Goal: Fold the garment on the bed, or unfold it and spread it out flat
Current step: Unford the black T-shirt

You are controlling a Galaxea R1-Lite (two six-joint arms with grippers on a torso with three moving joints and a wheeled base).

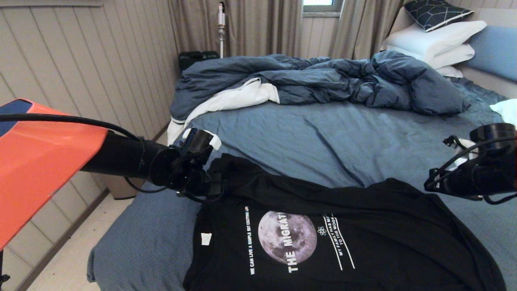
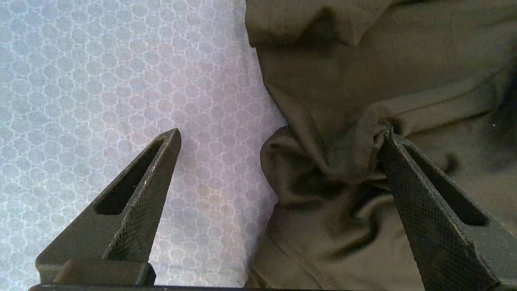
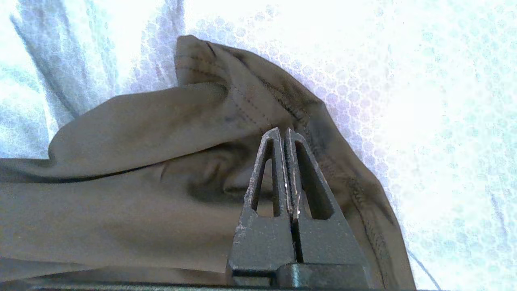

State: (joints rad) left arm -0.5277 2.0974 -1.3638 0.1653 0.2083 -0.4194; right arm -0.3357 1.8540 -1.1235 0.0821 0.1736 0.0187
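The left gripper (image 2: 278, 135) stood wide open over the left edge of the T-shirt (image 1: 343, 242); one finger (image 2: 141, 194) was above the bare sheet, the other finger (image 2: 424, 194) touched a bunched fold of the black cloth, and nothing was held between them. The right gripper (image 3: 284, 135) had its two fingers pressed together over a hemmed edge of the same T-shirt; whether any cloth was pinched between them could not be told. In the head view the left arm (image 1: 133, 159) came in from the left and the right arm (image 1: 472, 173) from the right, one at each far corner of the shirt. The T-shirt lay on the near part of the bed (image 1: 323, 133), its moon print up, with loose folds along its far edge. Behind it, well apart, lay the rumpled duvet (image 1: 323, 81); white pillows (image 1: 436, 40) were stacked at the far right.
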